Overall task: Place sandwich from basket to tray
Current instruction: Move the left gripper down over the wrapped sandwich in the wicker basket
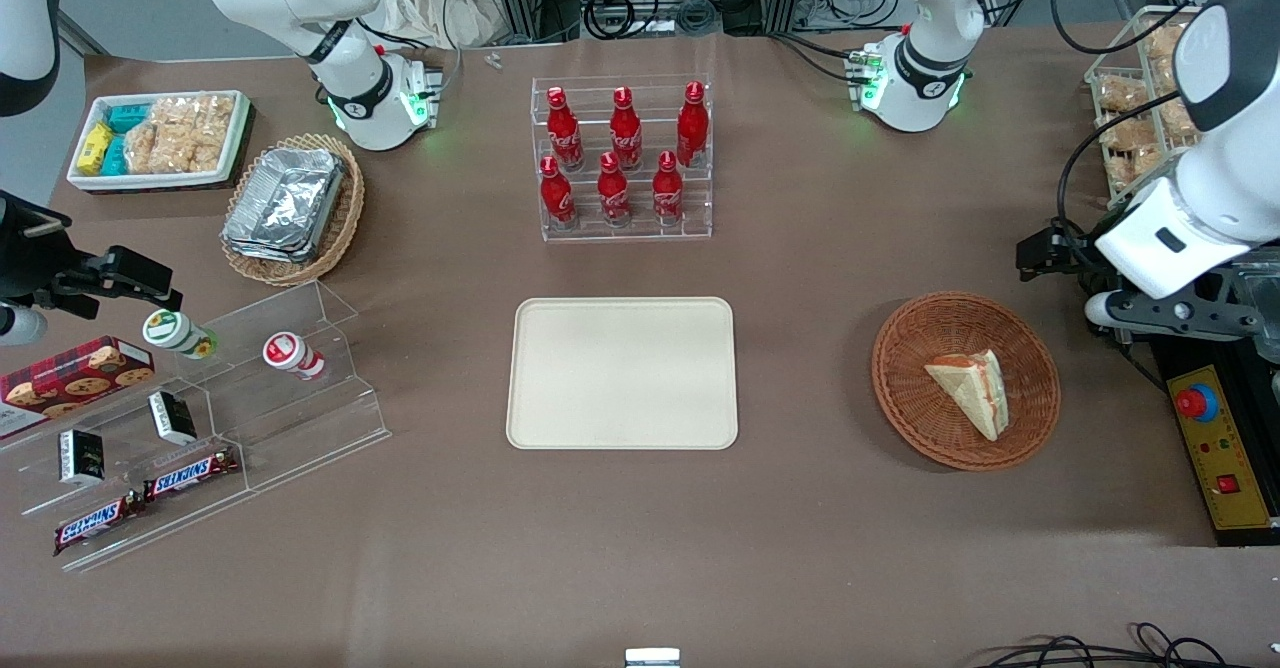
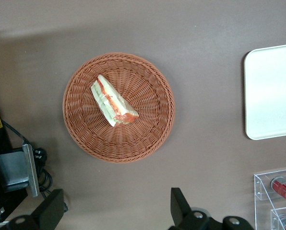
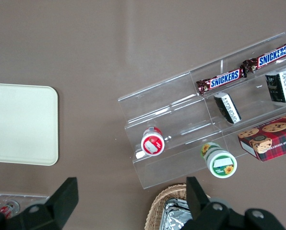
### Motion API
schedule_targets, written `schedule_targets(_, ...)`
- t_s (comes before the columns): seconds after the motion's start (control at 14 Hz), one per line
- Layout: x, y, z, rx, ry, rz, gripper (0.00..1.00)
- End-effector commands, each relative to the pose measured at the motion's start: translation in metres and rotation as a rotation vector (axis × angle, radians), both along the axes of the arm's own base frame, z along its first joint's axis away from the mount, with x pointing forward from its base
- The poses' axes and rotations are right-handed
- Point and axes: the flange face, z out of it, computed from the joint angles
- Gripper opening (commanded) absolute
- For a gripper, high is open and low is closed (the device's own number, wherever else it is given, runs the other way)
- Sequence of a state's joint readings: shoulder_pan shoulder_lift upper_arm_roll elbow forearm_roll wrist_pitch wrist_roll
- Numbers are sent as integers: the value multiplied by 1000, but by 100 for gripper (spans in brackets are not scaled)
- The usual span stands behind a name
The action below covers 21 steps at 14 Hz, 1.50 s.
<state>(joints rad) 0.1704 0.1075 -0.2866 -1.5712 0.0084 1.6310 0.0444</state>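
Your left gripper [image 2: 116, 213] hangs high with fingers spread wide and empty, so you can descend on the sandwich [image 1: 970, 388] lying flat in the basket [image 1: 908, 348], the bare tray [image 1: 622, 426] waiting at the basket's 9 o'clock

six cola bottles [image 1: 622, 158] in clear rack; snickers bars [image 1: 190, 473] on acrylic shelf.

Pincer [image 2: 116, 211] fingers cut off by frame edge (tray [image 2: 272, 91] too)
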Motion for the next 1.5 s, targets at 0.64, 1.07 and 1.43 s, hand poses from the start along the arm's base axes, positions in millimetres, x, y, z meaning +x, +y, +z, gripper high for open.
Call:
schedule_targets(0.64,19,2,-85,-2,32,215,100)
schedule_targets(1.07,24,8,-189,-26,-43,442,100)
schedule_targets(1.43,29,22,-256,69,-29,561,100)
